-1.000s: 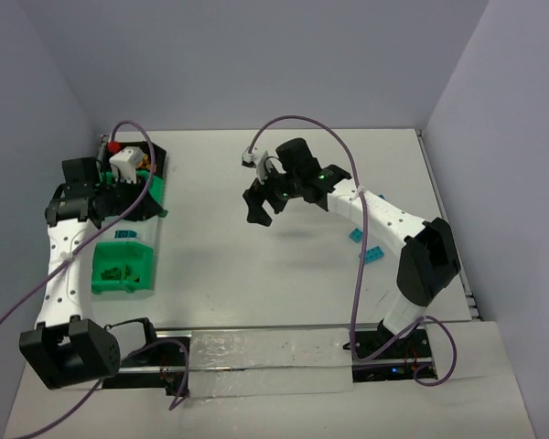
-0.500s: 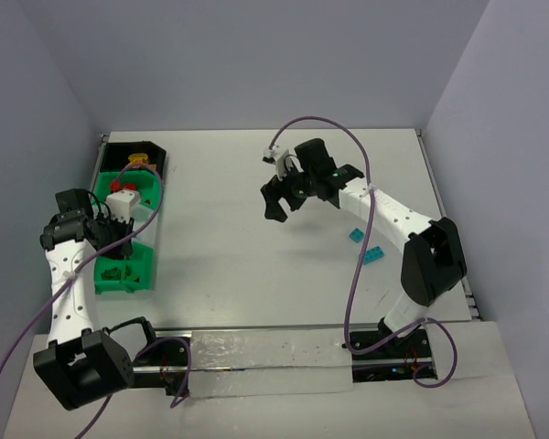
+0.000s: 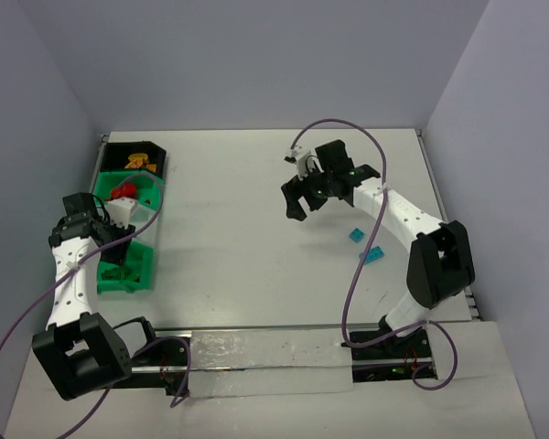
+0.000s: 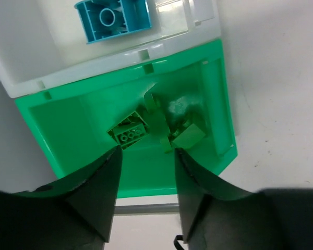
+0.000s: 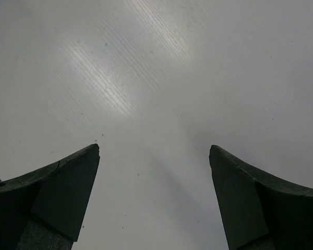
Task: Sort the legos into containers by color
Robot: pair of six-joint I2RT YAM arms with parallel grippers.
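A row of bins stands at the left: a black bin [image 3: 151, 151] with a yellow-orange brick [image 3: 139, 162], a green bin [image 3: 151, 187] with red bricks [image 3: 121, 191], a white bin [image 4: 68, 57] with a teal brick [image 4: 115, 18], and the nearest green bin [image 4: 57, 120] with green bricks [image 4: 128, 133]. My left gripper [image 3: 119, 245] hovers over this nearest green bin [image 3: 139, 279], open and empty [image 4: 146, 156]. My right gripper [image 3: 302, 203] is open and empty above bare table [image 5: 154, 151]. Two teal bricks [image 3: 356, 234] [image 3: 373, 254] lie on the table to its right and nearer.
Purple cables loop from both arms. Grey walls close in the table at the back and on both sides. The row of bins lies close to the left wall.
My left gripper has moved from the middle of the bin row to the near green bin. My right gripper has moved rightward, closer to the teal bricks.
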